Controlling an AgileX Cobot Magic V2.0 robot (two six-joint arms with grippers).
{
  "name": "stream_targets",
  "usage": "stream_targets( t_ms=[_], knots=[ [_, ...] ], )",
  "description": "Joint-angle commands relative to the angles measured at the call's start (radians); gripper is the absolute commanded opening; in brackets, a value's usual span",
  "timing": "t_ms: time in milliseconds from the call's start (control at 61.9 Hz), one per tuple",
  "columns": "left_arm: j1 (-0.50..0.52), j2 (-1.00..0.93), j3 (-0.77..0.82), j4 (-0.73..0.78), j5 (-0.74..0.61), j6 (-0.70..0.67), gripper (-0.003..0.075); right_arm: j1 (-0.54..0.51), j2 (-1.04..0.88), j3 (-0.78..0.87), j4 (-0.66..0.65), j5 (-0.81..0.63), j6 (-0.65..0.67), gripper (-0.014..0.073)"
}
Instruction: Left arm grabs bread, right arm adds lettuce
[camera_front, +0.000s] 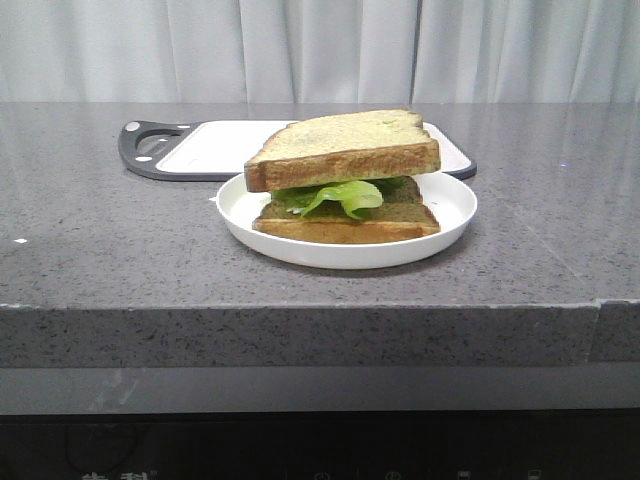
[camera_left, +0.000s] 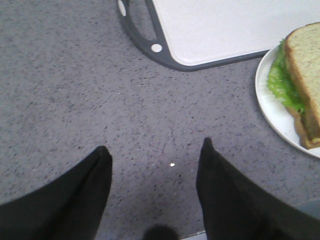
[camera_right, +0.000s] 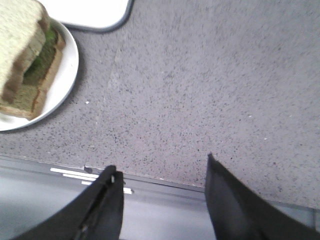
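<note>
The thick bread (camera_front: 345, 148) with its pale speckled face lies on top of the green lettuce (camera_front: 335, 195), which rests on a thinner brown slice (camera_front: 345, 220) on a white plate (camera_front: 450, 215). The stack also shows in the left wrist view, bread (camera_left: 305, 75) over lettuce (camera_left: 282, 82), and in the right wrist view (camera_right: 20, 55). My left gripper (camera_left: 154, 147) is open and empty over bare counter, well apart from the plate. My right gripper (camera_right: 160, 165) is open and empty at the counter's front edge. Neither gripper shows in the front view.
A white cutting board (camera_front: 220, 145) with a dark grey rim and handle lies behind the plate; it also shows in the left wrist view (camera_left: 215, 30). The grey speckled counter (camera_front: 100, 250) ends in a front edge (camera_right: 165, 180) under the right gripper.
</note>
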Motion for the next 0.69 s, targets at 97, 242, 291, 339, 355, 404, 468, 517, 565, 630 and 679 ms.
stream_targets(
  t_ms=[97,242,291,339,355,404,468,517,565,630,679],
  knots=[
    [0.003,-0.176,0.110,0.037,-0.062,-0.073,0.0389,-0.007,-0.138,0.041,-0.011,-0.050,0.004,0.0398],
    [0.003,-0.302,0.221,0.037,-0.109,-0.079,0.0388,-0.007,-0.232,0.101,-0.011,-0.067,0.002,0.0398],
    [0.003,-0.341,0.256,0.040,-0.138,-0.079,0.0388,-0.007,-0.260,0.121,-0.011,-0.071,0.002,0.0398],
    [0.003,-0.373,0.281,0.049,-0.162,-0.079,0.0388,-0.007,-0.280,0.134,-0.011,-0.077,0.002,0.0398],
    [0.003,-0.384,0.292,0.054,-0.172,-0.079,0.0387,-0.007,-0.288,0.138,-0.011,-0.079,0.002,0.0398],
    [0.003,-0.401,0.310,0.053,-0.187,-0.079,0.0387,-0.007,-0.304,0.150,-0.011,-0.085,0.002,0.0395],
    [0.003,-0.411,0.320,0.056,-0.199,-0.079,0.0377,-0.007,-0.313,0.159,-0.011,-0.088,0.002,0.0377],
    [0.003,-0.411,0.322,0.057,-0.199,-0.079,0.0342,-0.007,-0.316,0.160,-0.011,-0.086,0.002,0.0334],
    [0.003,-0.411,0.322,0.058,-0.201,-0.079,0.0284,-0.007,-0.316,0.160,-0.010,-0.086,0.002,0.0261],
    [0.003,-0.411,0.322,0.058,-0.206,-0.079,0.0174,-0.007,-0.316,0.160,-0.010,-0.086,0.002,0.0158],
    [0.003,-0.411,0.322,0.058,-0.210,-0.079,0.0105,-0.007,-0.316,0.160,-0.010,-0.086,0.002,0.0090]
  ],
)
